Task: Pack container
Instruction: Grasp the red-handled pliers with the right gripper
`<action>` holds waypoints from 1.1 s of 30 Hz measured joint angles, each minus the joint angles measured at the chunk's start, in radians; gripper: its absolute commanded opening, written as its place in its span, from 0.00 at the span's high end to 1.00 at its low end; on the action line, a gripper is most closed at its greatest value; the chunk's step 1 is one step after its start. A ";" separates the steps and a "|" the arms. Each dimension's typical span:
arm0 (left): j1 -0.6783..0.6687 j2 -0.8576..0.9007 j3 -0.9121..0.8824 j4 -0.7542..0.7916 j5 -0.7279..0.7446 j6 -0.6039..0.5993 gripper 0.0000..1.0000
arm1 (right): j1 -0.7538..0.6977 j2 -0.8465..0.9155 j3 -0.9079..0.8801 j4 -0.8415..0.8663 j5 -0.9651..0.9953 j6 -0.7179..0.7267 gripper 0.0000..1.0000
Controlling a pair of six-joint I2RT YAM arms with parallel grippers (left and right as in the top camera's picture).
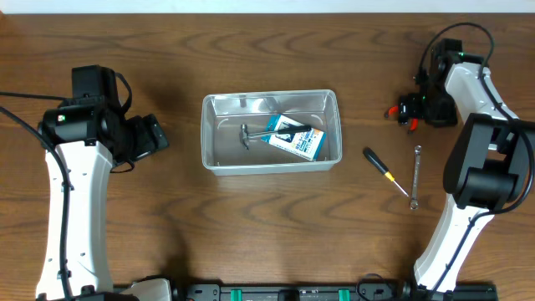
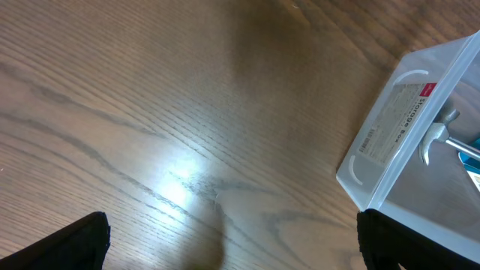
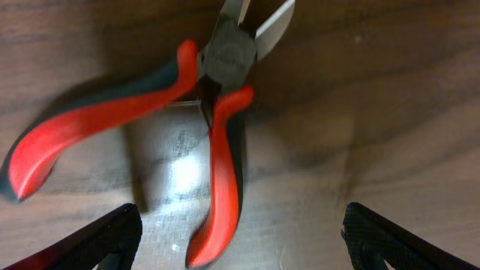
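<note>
**A:** What is your left side doing?

**B:** My left gripper [image 2: 236, 244] is hanging over bare table [image 1: 267, 234], with its fingers [image 2: 71, 244] spread wide and nothing between them. It is idling just left of the container [image 1: 207, 134].

**A:** And the container itself?

**B:** It is sitting mid-table between my two arms. It is holding a small hammer [image 1: 245, 136] and a blue-and-white box [image 1: 295, 139], which is lying at a slant under the hammer's handle.

**A:** So what is waiting to go in?

**B:** To the right of the container a screwdriver [image 1: 378, 164] and a wrench [image 1: 415, 177] are lying on the wood. Further back, the red-handled pliers [image 3: 227, 56] are lying flat with their handles splayed.

**A:** Is that where your right side is working?

**B:** Yes. My right gripper [image 3: 240, 229] is hovering over the pliers with its fingers wide apart and touching nothing. I am judging this to be the reach for the pliers, with the grasp not yet made.

**A:** What is the next move asking of you?

**B:** I am thinking of lowering and closing across one handle or near the pivot. Then I lift and carry leftward to the container. The splayed handles are making a squeeze across both look awkward.
</note>
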 measured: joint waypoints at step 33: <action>0.000 0.000 0.000 0.000 0.000 0.000 0.02 | 0.003 -0.012 -0.034 0.035 -0.031 0.090 0.99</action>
